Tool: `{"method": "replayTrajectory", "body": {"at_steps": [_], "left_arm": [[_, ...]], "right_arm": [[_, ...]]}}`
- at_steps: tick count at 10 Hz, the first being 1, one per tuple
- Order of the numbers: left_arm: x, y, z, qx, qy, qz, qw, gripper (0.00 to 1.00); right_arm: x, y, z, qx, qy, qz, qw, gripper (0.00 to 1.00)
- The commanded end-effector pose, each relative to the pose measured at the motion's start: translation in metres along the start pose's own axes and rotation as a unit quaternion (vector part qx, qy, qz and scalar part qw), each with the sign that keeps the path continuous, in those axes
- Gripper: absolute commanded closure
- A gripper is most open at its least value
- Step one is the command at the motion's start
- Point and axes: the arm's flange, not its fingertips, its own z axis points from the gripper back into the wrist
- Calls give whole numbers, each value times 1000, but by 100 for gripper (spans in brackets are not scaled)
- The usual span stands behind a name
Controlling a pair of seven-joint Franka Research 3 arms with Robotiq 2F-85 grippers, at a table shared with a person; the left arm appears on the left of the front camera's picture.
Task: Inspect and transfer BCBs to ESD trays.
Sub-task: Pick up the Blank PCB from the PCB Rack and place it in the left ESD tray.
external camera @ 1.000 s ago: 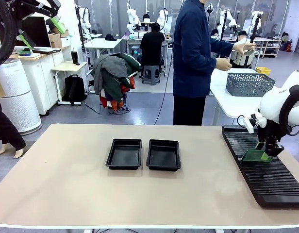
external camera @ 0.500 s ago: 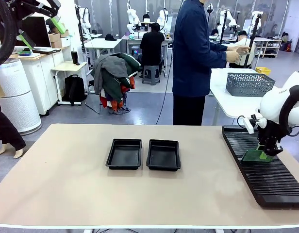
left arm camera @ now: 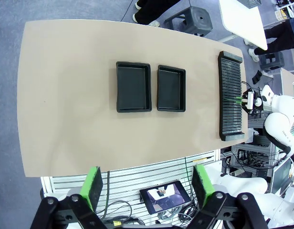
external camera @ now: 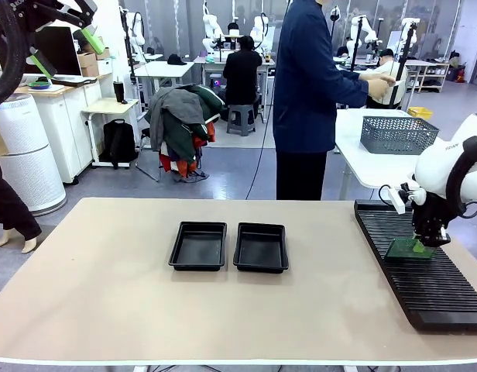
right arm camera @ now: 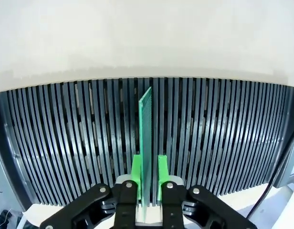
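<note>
Now the left gripper [left arm camera: 148, 187] is held wide overhead; the ESD trays [external camera: 198, 225] are left empty mid-tabletop; at the right edge, the right gripper [right arm camera: 148, 183] is still closing on a BCB [right arm camera: 146, 119] slotted in the rack [external camera: 424, 298], so lifting is judged not yet possible.

A: Diff vs 1 s ago?
B: right gripper [right arm camera: 148, 179] jaws have come in, now nearly closed on the BCB [right arm camera: 145, 124] that stands on edge in the rack [right arm camera: 66, 143].
A: Anything else?
B: person's hand [external camera: 375, 87] went up and right, away from the basket [external camera: 397, 133].
</note>
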Motion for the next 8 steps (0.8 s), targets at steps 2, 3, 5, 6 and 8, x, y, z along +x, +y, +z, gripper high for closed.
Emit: {"method": "replayTrajectory", "body": {"at_steps": [2,3,5,6,8], "left_arm": [[-1,1,-1,0,1,-5,1000,0],[-1,1,-1,0,1,-5,1000,0],[-1,1,-1,0,1,-5,1000,0],[-1,1,-1,0,1,-5,1000,0],[-1,1,-1,0,1,-5,1000,0]], "right_arm": [[-1,7,-5,-18,0,6,1000,89],[-1,7,-6,-18,2,5,1000,97],[-2,6,-6,-14,1,6,1000,100],[-3,6,-7,-13,1,6,1000,100],[0,1,-1,-2,0,0,1000,100]]}}
